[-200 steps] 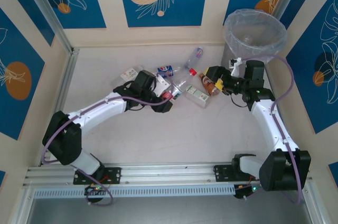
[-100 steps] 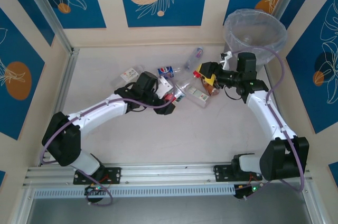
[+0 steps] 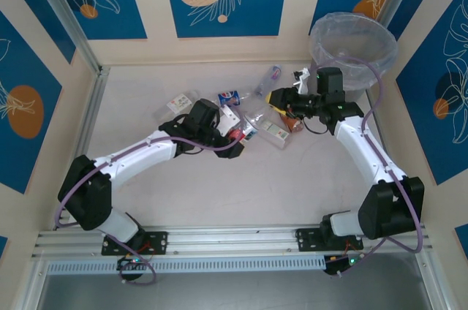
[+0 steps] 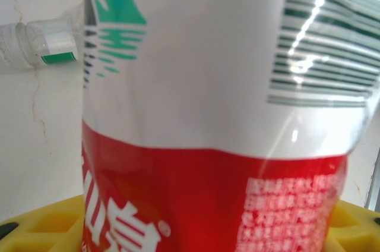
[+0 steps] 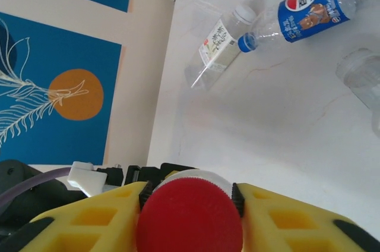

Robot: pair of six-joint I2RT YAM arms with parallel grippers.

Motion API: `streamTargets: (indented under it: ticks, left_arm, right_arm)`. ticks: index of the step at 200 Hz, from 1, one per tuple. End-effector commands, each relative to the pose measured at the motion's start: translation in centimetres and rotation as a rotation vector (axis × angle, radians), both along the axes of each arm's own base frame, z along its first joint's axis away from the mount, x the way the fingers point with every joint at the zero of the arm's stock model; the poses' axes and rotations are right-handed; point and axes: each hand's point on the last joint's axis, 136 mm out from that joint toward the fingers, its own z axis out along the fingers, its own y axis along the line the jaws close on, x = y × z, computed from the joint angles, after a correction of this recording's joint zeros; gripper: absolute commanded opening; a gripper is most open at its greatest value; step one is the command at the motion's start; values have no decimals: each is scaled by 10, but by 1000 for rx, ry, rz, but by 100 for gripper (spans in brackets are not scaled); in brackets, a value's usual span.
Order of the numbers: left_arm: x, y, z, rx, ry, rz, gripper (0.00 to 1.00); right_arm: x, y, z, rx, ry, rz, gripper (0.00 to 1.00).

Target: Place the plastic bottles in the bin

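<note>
Probably light, thin-walled and slippery, the plastic bottles (image 3: 229,96) lie on the surface (image 3: 292,178) mid-frame, the bin (image 3: 325,61) at upper right; the left claw (image 3: 235,134) clenches the red-labelled bottle (image 4: 208,192) by its soft body, the right claw (image 3: 280,98) grips the red cap (image 5: 189,213), a stiffer hold.

plastic bottles (image 3: 272,132) clustered on table (image 3: 183,178) centre, bin (image 3: 353,50) at far right

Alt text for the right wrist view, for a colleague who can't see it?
Yellow pads of the right gripper clamp a bottle's red cap, close to the lens. Beyond, on the white table, lie a blue-labelled bottle and a small white-labelled bottle, caps close together.
</note>
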Motion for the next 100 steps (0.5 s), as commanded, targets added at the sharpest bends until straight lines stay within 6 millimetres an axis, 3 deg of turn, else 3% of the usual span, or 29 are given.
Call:
streamTargets:
  ticks: [1, 40, 84, 100]
  left_arm:
    - [-8, -5, 8, -24, -22, -33, 59]
    - [-7, -4, 6, -15, -21, -28, 59]
    - [-4, -4, 4, -8, -16, -13, 60]
    - [-1, -3, 1, 6, -13, 4, 69]
  right_arm:
    - [-2, 3, 1, -13, -9, 15, 29]
    - [-3, 0, 0, -33, -34, 6, 0]
    - [-5, 0, 3, -31, -40, 6, 0]
    - [-6, -1, 6, -33, -47, 0, 0]
